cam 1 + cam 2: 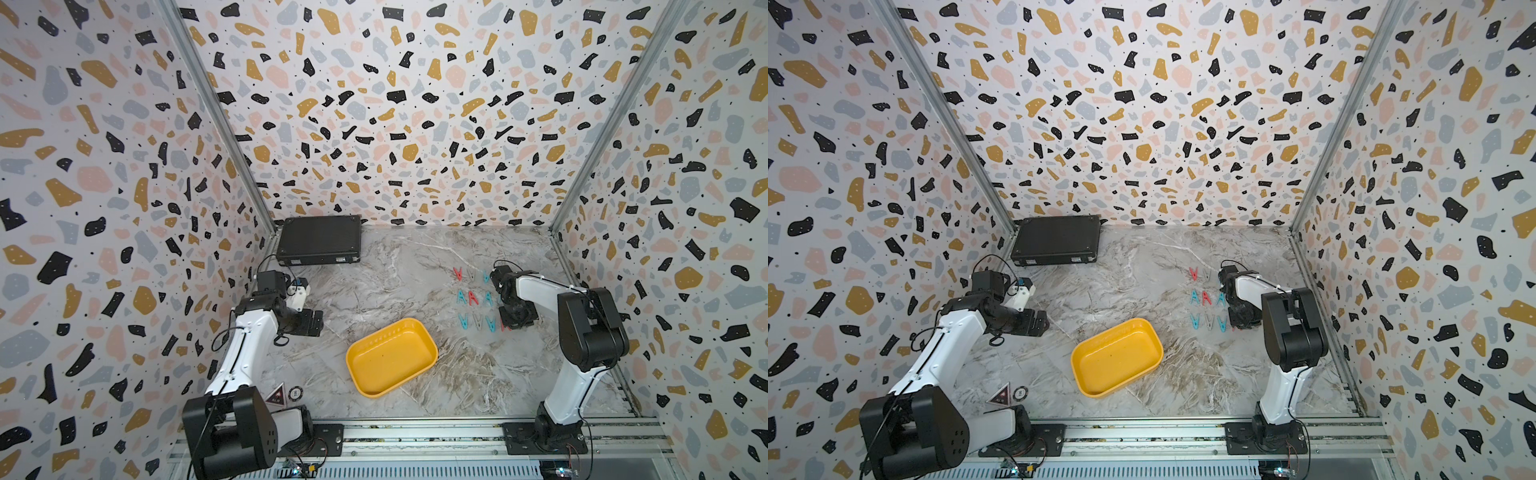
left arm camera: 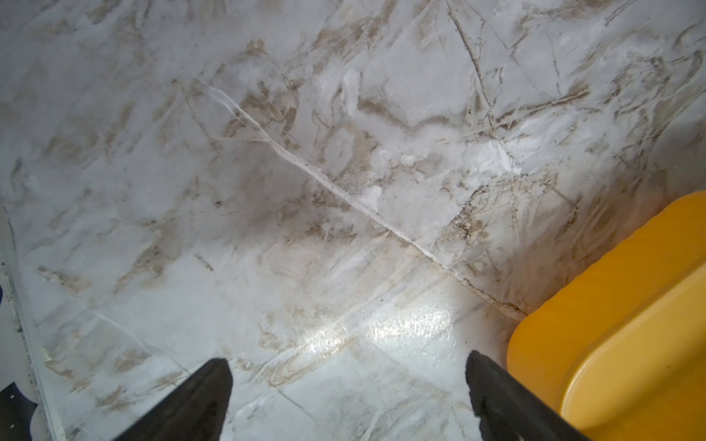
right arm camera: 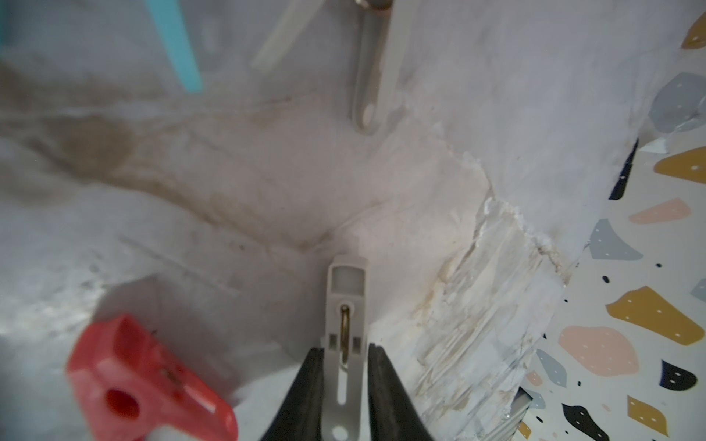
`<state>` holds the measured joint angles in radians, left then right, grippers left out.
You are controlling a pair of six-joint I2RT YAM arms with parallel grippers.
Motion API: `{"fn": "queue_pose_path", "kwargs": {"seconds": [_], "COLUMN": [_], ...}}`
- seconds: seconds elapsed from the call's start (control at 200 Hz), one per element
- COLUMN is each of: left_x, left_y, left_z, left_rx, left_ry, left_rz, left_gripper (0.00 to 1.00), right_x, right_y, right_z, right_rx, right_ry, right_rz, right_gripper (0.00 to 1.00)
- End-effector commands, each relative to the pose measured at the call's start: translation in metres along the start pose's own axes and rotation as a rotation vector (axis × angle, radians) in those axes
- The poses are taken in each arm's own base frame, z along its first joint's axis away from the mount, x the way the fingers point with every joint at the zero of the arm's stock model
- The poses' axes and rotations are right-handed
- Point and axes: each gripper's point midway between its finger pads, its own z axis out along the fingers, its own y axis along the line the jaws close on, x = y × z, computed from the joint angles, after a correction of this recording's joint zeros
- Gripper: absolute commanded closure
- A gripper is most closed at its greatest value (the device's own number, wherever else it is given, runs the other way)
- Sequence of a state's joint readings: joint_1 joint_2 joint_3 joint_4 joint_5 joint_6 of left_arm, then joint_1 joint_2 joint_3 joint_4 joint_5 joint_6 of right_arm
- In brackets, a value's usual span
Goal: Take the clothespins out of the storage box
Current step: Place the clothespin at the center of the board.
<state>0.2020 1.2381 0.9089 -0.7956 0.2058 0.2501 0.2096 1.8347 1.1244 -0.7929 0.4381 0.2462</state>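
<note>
My right gripper point(image 3: 345, 347) has its two black tapered fingers point(image 3: 309, 382) close on either side of a pale grey clothespin point(image 3: 345, 290). I cannot tell whether they pinch it or merely flank it. That peg is flat matte plastic with a brass wire spring, and its long axis runs straight out along the fingers, squared tip away from the wrist. Just beside it lies a glossy red clothespin point(image 3: 145, 382), blocky with a round hole.

The other clothespins point(image 1: 473, 298) sit in short rows on the marble-patterned tabletop point(image 1: 395, 270), right of centre and towards the far side. They are teal, red and pale slender A-shapes with long axes running near to far, some apex far, some apex near.

The storage box point(image 1: 390, 361) stands apart from them, near the middle and nearer to me. It is smooth yellow plastic with low walls and rounded corners, its long axis slanting from near left to far right.

My left gripper point(image 2: 346, 361) hangs with its fingers spread wide over bare veined tabletop, one just beside the box wall point(image 2: 611, 305).

A flat black latched case point(image 1: 319, 240) lies at the far left.
</note>
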Motion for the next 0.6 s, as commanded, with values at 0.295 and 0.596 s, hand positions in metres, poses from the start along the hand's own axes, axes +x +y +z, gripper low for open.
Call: {"fn": "queue_pose_path", "kwargs": {"seconds": [0.295, 0.596], "left_x": [0.001, 0.001], "left_y": [-0.003, -0.003], "left_z": [-0.004, -0.004], "left_rx": [0.011, 0.011], "left_ry": [-0.014, -0.014], "left_rz": [0.007, 0.009], "left_gripper": [0.0, 0.0], "right_x": [-0.005, -0.006], "right_y": [0.0, 0.005], "right_z": [-0.059, -0.08], "right_rx": [-0.158, -0.264], "right_ry": [-0.112, -0.155], "right_rz": [0.09, 0.131], "right_gripper": [0.71, 0.71]}}
